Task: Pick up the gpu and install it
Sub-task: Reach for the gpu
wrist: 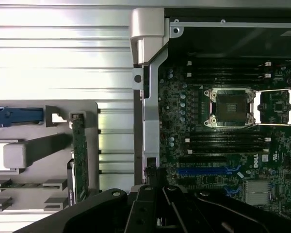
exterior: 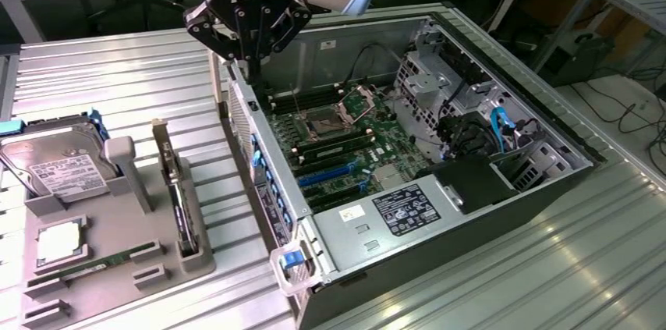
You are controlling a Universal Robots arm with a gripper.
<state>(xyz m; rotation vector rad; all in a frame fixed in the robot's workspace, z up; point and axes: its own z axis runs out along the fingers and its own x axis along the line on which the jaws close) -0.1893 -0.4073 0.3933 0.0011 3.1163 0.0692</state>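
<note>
The gpu [exterior: 177, 189] stands on edge in a slot of the grey holder [exterior: 136, 225] at the exterior view's left, a thin green card with a metal bracket at its far end. The wrist view shows the gpu [wrist: 79, 155] edge-on too. My gripper [exterior: 249, 63] hangs above the far end of the left wall of the open computer case [exterior: 260, 150], up and to the right of the gpu and well apart from it. Its fingers are shut with nothing between them. In the wrist view the gripper [wrist: 153, 174] sits over the case wall beside the motherboard.
Inside the case lies the motherboard [exterior: 354, 150] with blue expansion slots [exterior: 327, 174] and an open CPU socket [wrist: 231, 107]. The holder also carries a hard drive [exterior: 58, 162], a CPU [exterior: 58, 240] and a RAM stick [exterior: 99, 264]. A power supply [exterior: 406, 209] fills the case's near end.
</note>
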